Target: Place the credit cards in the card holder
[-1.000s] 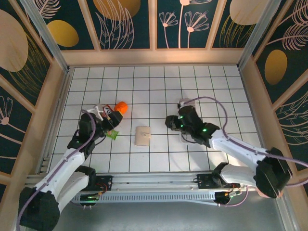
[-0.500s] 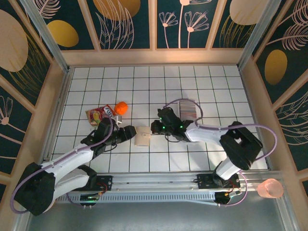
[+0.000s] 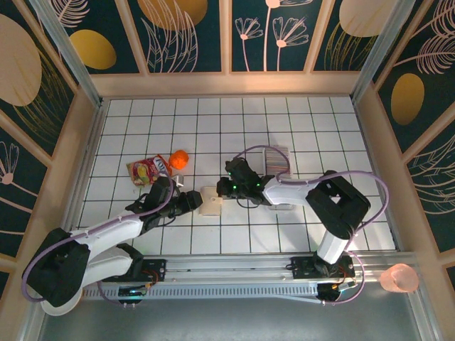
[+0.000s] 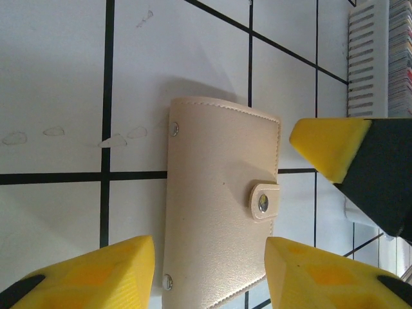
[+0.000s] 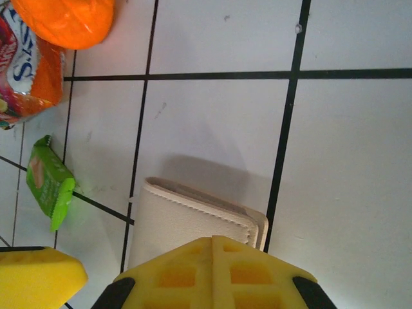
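A: The wallet (image 3: pixel 211 201) lies flat on the tiled table (image 3: pixel 234 121) between the two arms, folded and snapped closed. The left gripper (image 4: pixel 209 273) hangs over one end of it, jaws spread, a pad on either side.

B: And the right gripper (image 5: pixel 212 270) sits on the opposite side, fingers pressed together on nothing, its tip at the wallet's edge. Touching or not? Hard to tell.

A: It looks light and soft, leather-like, so it would probably skate on that smooth top if nudged. The snap tab (image 4: pixel 264 201) is the place to lift, with the body pinned down.

B: The cards (image 3: pixel 279 162) stand in a white tray (image 4: pixel 364 64) just behind the right arm. Thin, stiff and slick, I'd say, and best pinched by an edge.

A: As for clutter, a snack packet (image 3: pixel 148 169), an orange thing (image 3: pixel 179 158) and a green sachet (image 5: pixel 50 182) lie near the left arm, apart from the wallet. The real crowding is the two grippers themselves, close together over it.
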